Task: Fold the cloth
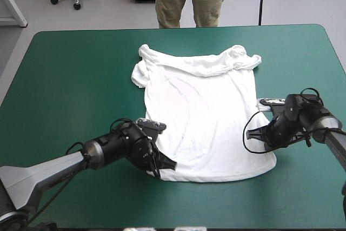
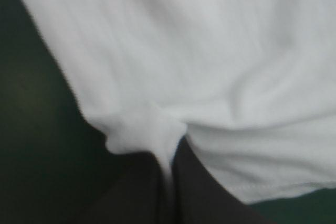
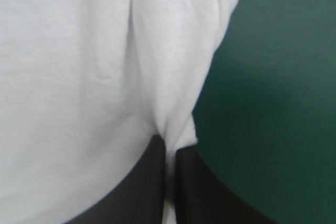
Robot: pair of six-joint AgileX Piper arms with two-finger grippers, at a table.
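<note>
The T-shirt (image 1: 203, 117) lay spread flat on the table (image 1: 70, 68). My left end effector (image 1: 164, 164) touched its near left corner, my right end effector (image 1: 264, 136) its right edge.

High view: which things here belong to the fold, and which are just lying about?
Belongs to the job:
- T-shirt, spread out
- left gripper, shut on its near hem corner
- right gripper, shut on its side edge

Lying about:
- only the teal-green cover under it; I see nothing loose on it

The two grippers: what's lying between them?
The T-shirt, its lower half spread flat, spans from left gripper to right gripper; the high view shows it.
</note>
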